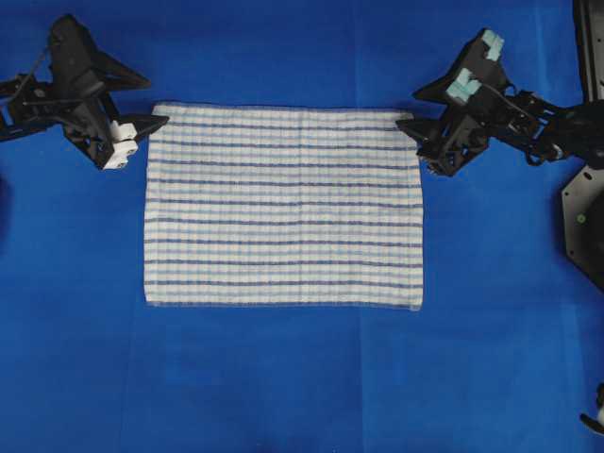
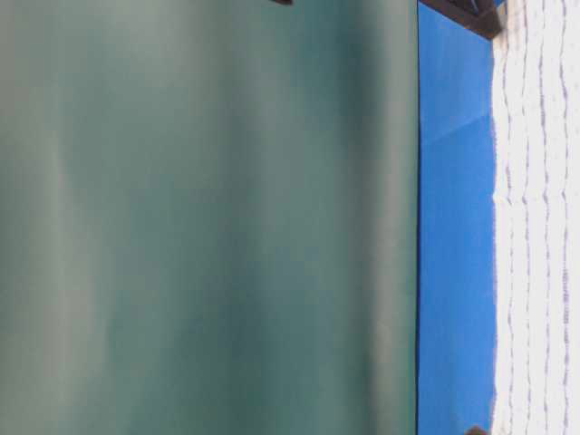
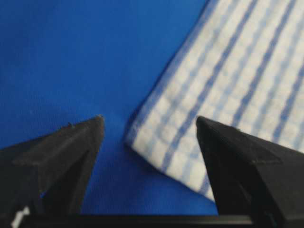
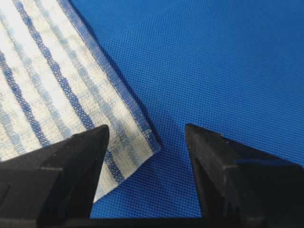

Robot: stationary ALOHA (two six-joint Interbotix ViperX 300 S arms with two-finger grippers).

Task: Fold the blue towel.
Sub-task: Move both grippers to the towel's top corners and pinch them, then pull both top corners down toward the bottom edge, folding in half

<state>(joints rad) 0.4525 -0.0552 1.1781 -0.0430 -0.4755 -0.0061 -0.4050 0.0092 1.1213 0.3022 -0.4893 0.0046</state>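
The blue towel point(image 1: 283, 203), white with blue stripes, lies flat as a rectangle on the blue table covering point(image 1: 283, 377). My left gripper point(image 1: 157, 101) is open at the towel's far left corner, its fingers apart and empty. In the left wrist view that gripper point(image 3: 149, 119) straddles the towel corner point(image 3: 156, 137), which rests on the covering between the fingers. My right gripper point(image 1: 408, 109) is open at the far right corner. The right wrist view shows this gripper point(image 4: 146, 128) with the towel corner point(image 4: 137, 137) lying by its left finger, not pinched. The towel's edge point(image 2: 539, 227) shows in the table-level view.
A black arm base and mount point(image 1: 585, 217) stand at the right edge of the table. A blurred green surface point(image 2: 208, 217) fills most of the table-level view. Blue covering point(image 1: 75, 330) surrounds the towel on all sides.
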